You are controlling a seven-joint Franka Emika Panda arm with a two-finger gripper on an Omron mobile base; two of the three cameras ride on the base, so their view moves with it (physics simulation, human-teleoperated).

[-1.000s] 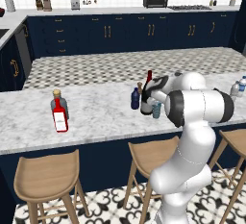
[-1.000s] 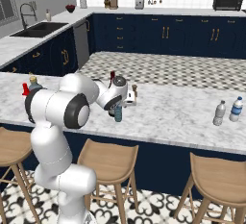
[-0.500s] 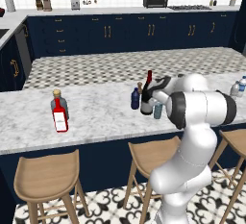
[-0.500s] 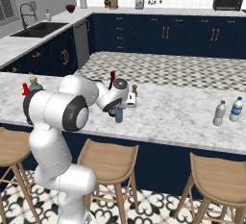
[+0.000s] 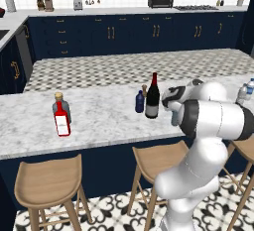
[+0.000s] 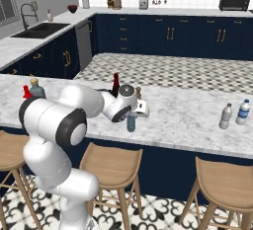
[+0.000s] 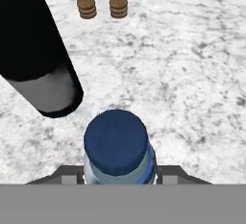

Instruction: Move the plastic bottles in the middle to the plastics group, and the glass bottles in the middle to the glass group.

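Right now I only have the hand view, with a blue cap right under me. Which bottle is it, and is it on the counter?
Observer: The pale blue plastic bottle. In the right base view it is no longer standing on the counter but held in the gripper.
Operator: Where is the plastics group?
Observer: The plastics group is two water bottles near the counter's right end, well apart from you.
Operator: And the navy bottle?
Observer: In the left base view, the navy bottle stands just left of the wine bottle.
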